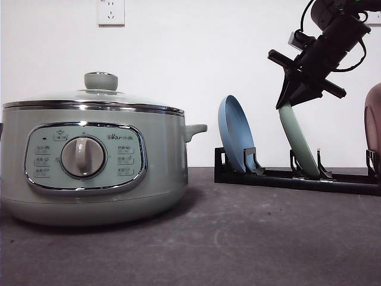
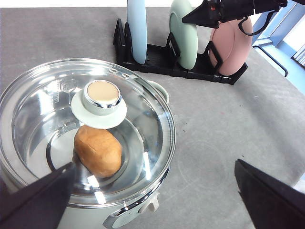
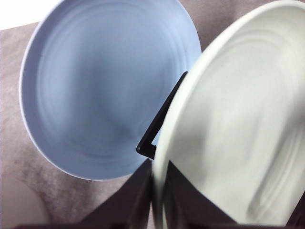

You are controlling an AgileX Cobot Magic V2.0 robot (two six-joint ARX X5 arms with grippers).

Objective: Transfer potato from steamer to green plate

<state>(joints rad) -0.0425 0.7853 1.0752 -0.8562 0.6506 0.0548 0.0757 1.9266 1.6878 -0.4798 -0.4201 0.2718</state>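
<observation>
Front view is putting the steamer [image 1: 89, 167] nearest to me, sitting on the dark table [image 1: 238, 238] with its glass lid [image 1: 101, 95] on. Left wrist view is looking down through that lid: the potato [image 2: 98, 150] is lying on the steamer's metal floor, just beside the lid knob [image 2: 101, 94] as seen from above. My left gripper [image 2: 157, 191] is hanging over the steamer's rim with its fingers [image 2: 40, 195] spread wide apart, touching nothing.

Beyond the steamer, the black rack [image 1: 297, 177] is holding three plates on edge. The blue plate [image 1: 235, 140] is standing closest to the steamer, the green plate [image 1: 299, 143] is leaning in the next slot, and the pink plate [image 2: 231, 45] is standing farthest from it. My right gripper [image 1: 287, 102] is reaching down at the green plate's top rim, and right wrist view is showing its fingers [image 3: 138, 200] closed on that rim, one on each face.
</observation>
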